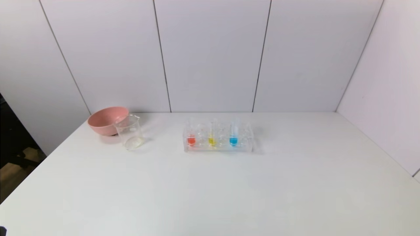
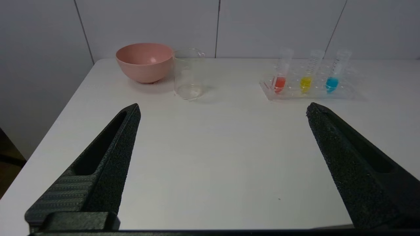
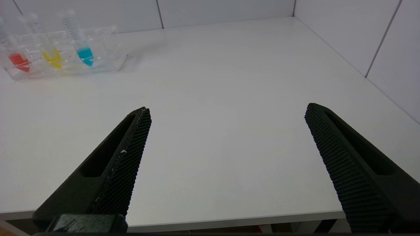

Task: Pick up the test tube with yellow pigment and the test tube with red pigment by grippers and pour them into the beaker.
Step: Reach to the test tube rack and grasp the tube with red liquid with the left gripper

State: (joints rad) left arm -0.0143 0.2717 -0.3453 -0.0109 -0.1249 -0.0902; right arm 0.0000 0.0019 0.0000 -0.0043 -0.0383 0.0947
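Table (image 1: 210, 190), white and broad, carries everything. Pink round bowl (image 1: 106, 120) sits far left, touching the small clear glass beaker (image 1: 130, 131) just in front of it. Clear multi-hole tube rack (image 1: 218, 139) stands mid-table, well apart from the beaker, holding three upright tubes: test tube with red pigment (image 1: 191, 136) at its left end, test tube with yellow pigment (image 1: 212, 136) beside it, blue-liquid tube (image 1: 233, 135) rightmost. Left gripper (image 2: 223, 109) and right gripper (image 3: 228, 111) both hang at the near table edge, spread wide, holding nothing. Judgement: nothing started; next comes reaching to the rack and closing on a tube's bare upper part.
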